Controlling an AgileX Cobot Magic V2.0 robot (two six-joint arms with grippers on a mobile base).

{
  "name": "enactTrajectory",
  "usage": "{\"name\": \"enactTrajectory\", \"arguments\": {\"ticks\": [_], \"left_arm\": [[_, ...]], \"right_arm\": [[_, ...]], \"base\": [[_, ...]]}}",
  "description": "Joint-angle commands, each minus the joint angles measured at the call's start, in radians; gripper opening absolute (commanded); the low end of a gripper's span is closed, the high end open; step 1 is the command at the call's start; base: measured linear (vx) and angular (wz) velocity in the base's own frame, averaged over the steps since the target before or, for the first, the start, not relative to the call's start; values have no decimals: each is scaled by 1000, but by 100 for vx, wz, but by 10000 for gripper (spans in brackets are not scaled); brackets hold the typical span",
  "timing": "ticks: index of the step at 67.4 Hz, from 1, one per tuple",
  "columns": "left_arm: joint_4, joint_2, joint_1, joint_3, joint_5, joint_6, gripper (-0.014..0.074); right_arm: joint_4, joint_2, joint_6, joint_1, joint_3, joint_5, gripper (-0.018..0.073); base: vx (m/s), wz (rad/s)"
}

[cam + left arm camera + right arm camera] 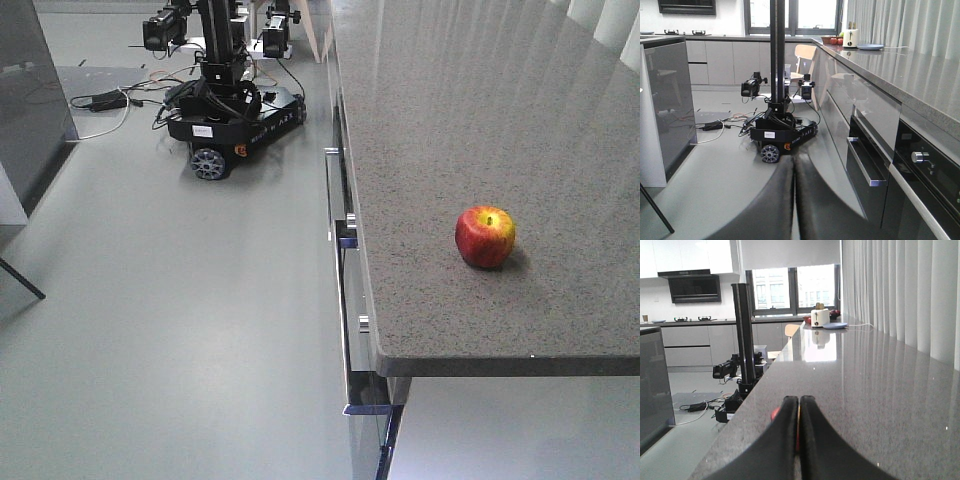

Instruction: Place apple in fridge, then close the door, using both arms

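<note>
My front camera looks steeply down on the surface point(480, 120). The one at my left hand point(794, 165) looks low along the floor point(715, 175), and at my right hand point(799, 410) it skims the surface. All share the wheeled base point(225, 125).

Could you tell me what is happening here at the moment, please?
Nothing has been picked up yet. The apple sits alone on the grey stone counter, and nothing is gripping it. The right gripper is shut and hovers low over the counter, pointed towards the apple, which shows red behind its fingers. The left gripper, also shut, hangs over the floor beside the cabinets. Another wheeled robot is parked down the aisle.
</note>
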Motion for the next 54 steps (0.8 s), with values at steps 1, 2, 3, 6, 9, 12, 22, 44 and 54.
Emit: {"name": "enactTrajectory", "arguments": {"ticks": [1, 2, 3, 6, 9, 12, 22, 44, 54], "left_arm": [[-9, -16, 3, 29, -77, -2, -6], [-9, -16, 3, 29, -77, -2, -6], [-9, -16, 3, 29, -77, -2, -6], [-9, -16, 3, 29, -77, -2, -6], [-9, -16, 3, 29, -77, -2, -6], [-9, -16, 3, 29, -77, -2, -6], [-9, -16, 3, 29, -77, -2, -6], [-9, -16, 3, 29, -77, -2, -6], [-9, -16, 3, 29, -77, -2, -6]], "right_arm": [[-11, 71, -1, 1, -130, 22, -2], [-11, 81, -1, 1, -145, 37, -2], [-11, 97, -3, 1, -168, 60, -2], [-11, 136, -4, 1, -221, 109, -2], [-11, 178, -4, 1, -270, 150, -2], [-11, 228, -4, 1, -317, 182, -2], [-11, 370, -4, 2, -463, 256, -2], [-11, 659, -91, 2, -737, 542, -2], [-11, 768, -158, 2, -817, 620, 4]], "base": [[0, 0], [0, 0], [0, 0], [0, 0], [0, 0], [0, 0], [0, 0], [0, 0], [0, 0]]}}
